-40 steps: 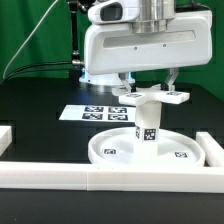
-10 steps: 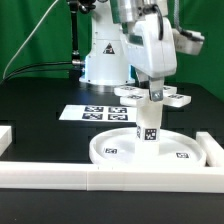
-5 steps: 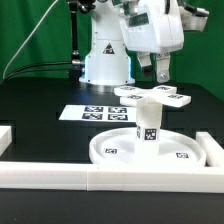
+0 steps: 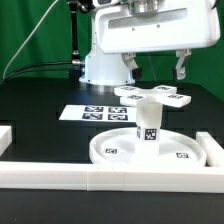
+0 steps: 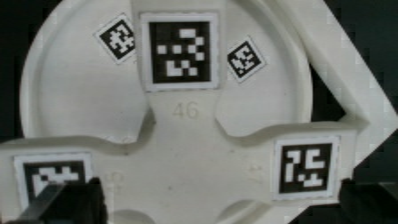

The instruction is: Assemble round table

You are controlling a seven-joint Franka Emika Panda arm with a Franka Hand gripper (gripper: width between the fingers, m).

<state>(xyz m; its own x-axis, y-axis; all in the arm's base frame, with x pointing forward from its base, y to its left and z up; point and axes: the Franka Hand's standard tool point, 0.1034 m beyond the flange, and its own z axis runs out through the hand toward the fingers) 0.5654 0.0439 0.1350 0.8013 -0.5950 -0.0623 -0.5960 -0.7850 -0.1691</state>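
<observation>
White plastic stack, built upside down: round disc (image 4: 125, 144) lying flat as a broad steady base, leg (image 4: 148, 126) upright at its centre, cross-shaped piece (image 4: 152, 95) sitting on top. Gripper (image 4: 155, 68) hovers just above, fingers spread wide, holding nothing.
</observation>
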